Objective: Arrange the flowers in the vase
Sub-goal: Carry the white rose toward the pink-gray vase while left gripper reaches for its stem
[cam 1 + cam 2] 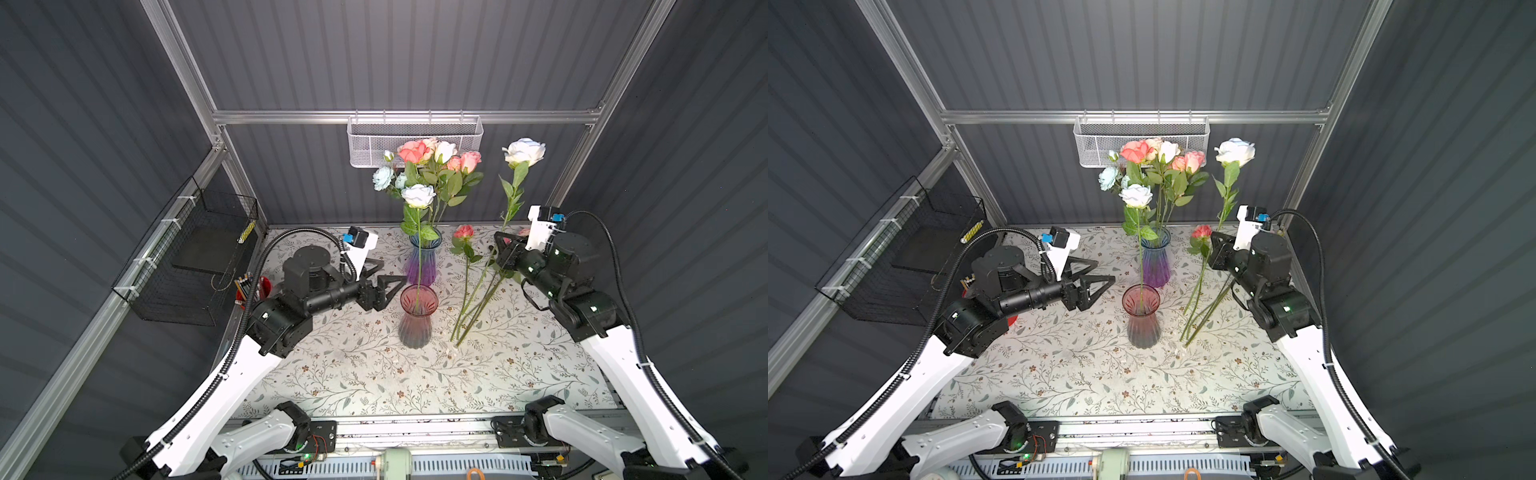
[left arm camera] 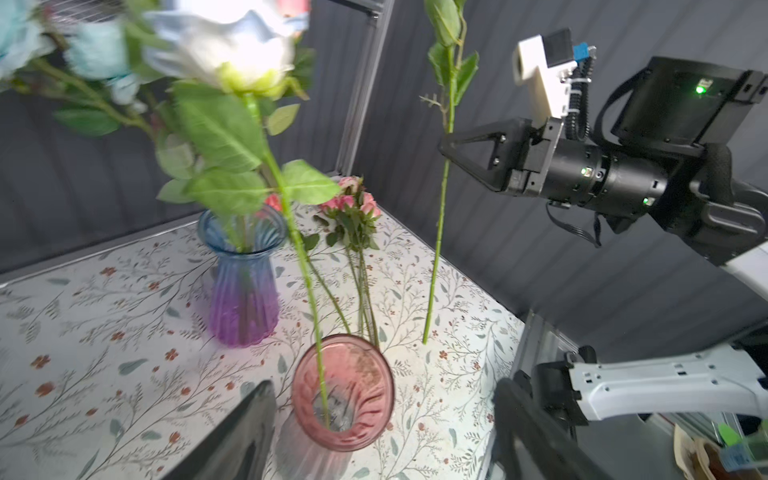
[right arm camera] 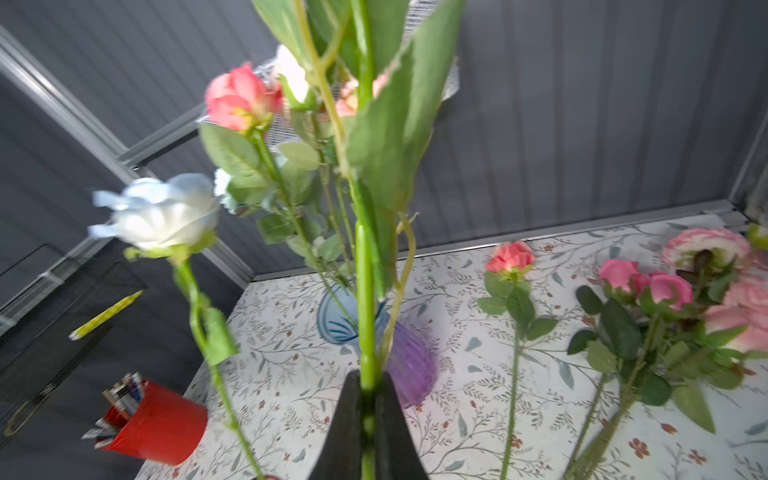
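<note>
Beside the pink vase, left gripper gapes wide, holding nothing; right gripper is pinched tight on a white rose stem, near upright.

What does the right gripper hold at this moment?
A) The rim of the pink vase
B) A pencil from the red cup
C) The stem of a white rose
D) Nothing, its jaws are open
C: in the right wrist view the right gripper is shut on the green stem of the white rose, and the stem's lower end hangs above the table.
</note>
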`<move>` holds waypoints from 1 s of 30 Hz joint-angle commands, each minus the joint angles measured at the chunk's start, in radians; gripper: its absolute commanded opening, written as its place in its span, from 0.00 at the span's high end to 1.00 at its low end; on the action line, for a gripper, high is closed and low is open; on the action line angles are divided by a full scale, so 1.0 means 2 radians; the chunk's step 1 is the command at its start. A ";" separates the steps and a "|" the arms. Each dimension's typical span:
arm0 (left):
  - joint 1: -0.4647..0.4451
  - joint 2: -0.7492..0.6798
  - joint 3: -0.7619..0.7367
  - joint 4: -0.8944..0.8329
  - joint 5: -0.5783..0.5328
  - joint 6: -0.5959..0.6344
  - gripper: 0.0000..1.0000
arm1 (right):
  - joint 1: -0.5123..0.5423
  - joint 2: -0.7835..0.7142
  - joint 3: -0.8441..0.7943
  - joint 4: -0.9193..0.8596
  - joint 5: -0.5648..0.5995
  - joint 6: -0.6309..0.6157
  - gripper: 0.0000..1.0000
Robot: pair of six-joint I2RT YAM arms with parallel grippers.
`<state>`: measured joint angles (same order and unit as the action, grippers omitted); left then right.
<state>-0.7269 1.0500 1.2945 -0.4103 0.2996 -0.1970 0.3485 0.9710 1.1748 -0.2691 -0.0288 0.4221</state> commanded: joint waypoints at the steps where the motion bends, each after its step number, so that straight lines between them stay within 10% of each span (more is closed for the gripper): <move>1: -0.032 0.037 0.030 -0.026 -0.040 0.041 0.20 | 0.029 -0.027 0.010 -0.018 0.015 -0.006 0.97; 18: -0.119 0.214 0.134 0.072 0.006 0.028 0.45 | 0.128 -0.060 -0.040 0.062 -0.020 0.039 0.97; 30: -0.118 0.236 0.136 0.085 0.030 0.010 0.88 | 0.139 -0.061 -0.053 0.077 -0.027 0.044 0.97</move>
<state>-0.9623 1.5101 1.5402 -0.2512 0.3412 -0.1696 0.6189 0.8585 1.0760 -0.1539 -0.0681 0.5007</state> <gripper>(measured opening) 0.134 0.072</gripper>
